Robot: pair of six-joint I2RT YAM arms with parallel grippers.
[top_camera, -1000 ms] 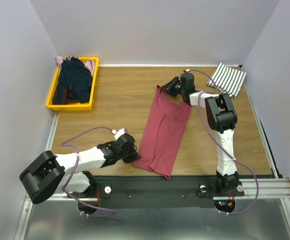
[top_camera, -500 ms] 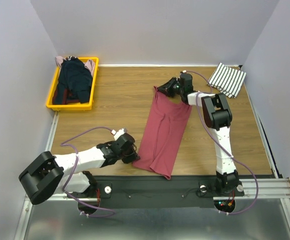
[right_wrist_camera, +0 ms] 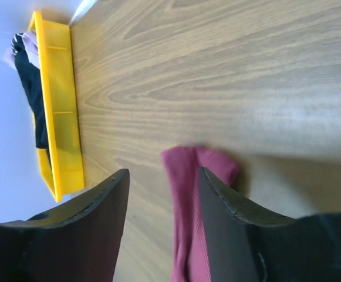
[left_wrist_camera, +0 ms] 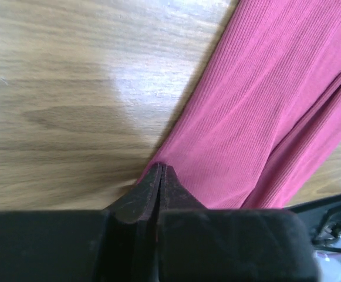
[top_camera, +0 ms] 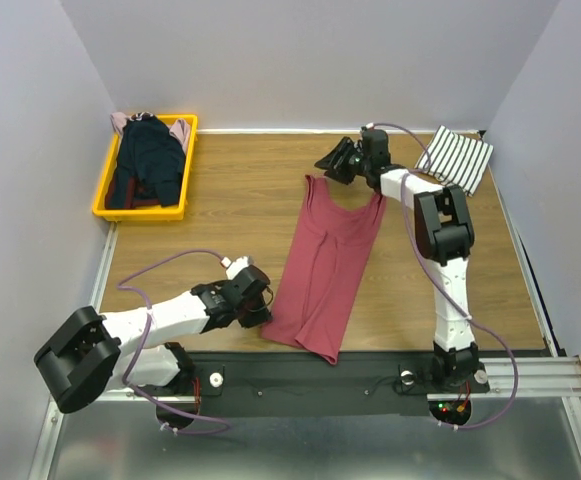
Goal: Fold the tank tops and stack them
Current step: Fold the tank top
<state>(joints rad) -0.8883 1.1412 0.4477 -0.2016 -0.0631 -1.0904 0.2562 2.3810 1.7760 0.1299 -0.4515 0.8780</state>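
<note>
Dark red ribbed tank top [top_camera: 325, 265] lies flat and lengthwise on the wooden table [top_camera: 230, 220], about mid-table. It runs on a slight diagonal, with the hem at the near edge and the two straps pointing to the far edge. The scooped neck opens between the straps.

Left gripper [top_camera: 260, 312] sits at the hem's left corner, low on the table. In the wrist view its black fingers [left_wrist_camera: 144, 197] are pressed together to a thin seam, and their tips meet the very edge of the cloth [left_wrist_camera: 264, 106]. We cannot tell whether any fabric is caught between them.

Right gripper [top_camera: 328, 163] is just beyond the left strap's end, towards the far edge. Its two black fingers [right_wrist_camera: 223, 200] stand spread. The rounded strap end [right_wrist_camera: 196, 170] lies on the wood below the gap, and neither finger touches it.

Cloth up close is a fine lengthwise rib knit, soft, with long shallow creases down one side. The table has a pale brown wood grain with a slight sheen.

Yellow plastic bin [top_camera: 105, 195] sits at the far left corner. It holds crumpled dark navy tops [top_camera: 148, 160], with pale pink cloth [top_camera: 180, 130] showing at its far end.

White tank top with thin black stripes [top_camera: 455, 158] lies folded into a rough rectangle at the far right corner, well apart from the red one.
</note>
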